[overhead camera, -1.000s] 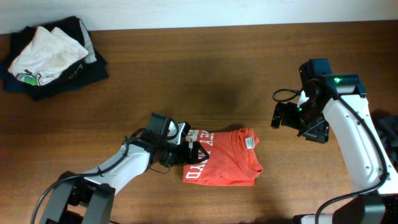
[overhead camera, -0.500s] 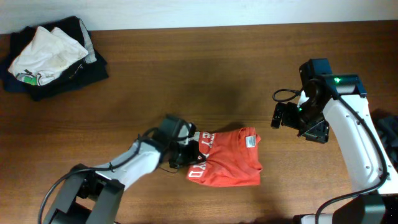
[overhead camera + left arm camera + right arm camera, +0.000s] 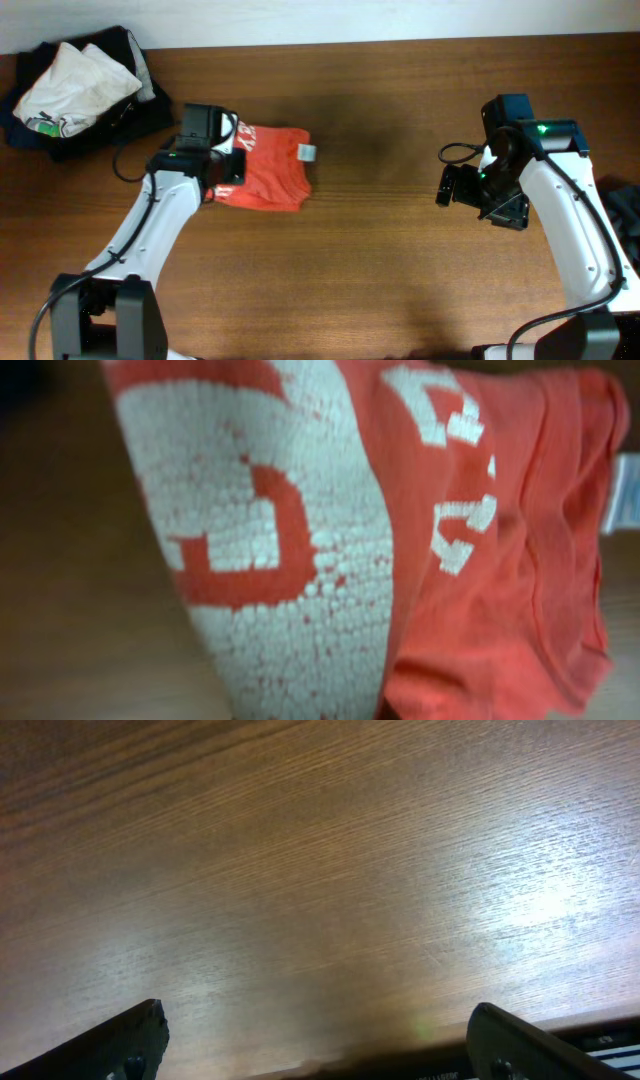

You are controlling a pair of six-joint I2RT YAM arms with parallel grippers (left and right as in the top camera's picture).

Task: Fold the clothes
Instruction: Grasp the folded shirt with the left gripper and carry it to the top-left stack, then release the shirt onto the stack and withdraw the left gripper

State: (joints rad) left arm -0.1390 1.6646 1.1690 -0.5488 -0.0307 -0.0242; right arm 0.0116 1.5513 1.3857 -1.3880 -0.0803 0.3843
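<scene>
Overhead view first: the folded red shirt (image 3: 268,168) is being carried above the table (image 3: 380,270) at the far left, just right of the pile of clothes (image 3: 75,85) in the corner, and the left gripper (image 3: 228,165) sits on its left edge with jaws pinched together on the cloth. Left wrist view is all red fabric and white lettering (image 3: 260,540), layers stacked, neck tag (image 3: 626,495) poking out at the right; the fingers themselves aren't visible there. Looks like the stowing step, folded shirt going over to join the pile. To do it well, I'd say stay low so the layers don't peel open, bring the bundle square alongside or onto the pile, and let go only once the whole thing lies flat. The risk is the bottom layer dragging on the wood and curling under, or the grip tugging the top fold loose on release, so lift straight up off it. Over on the right, the right gripper (image 3: 447,186) hovers well apart from everything, fingers (image 3: 130,1038) spread wide over bare wood, holding nothing.
</scene>
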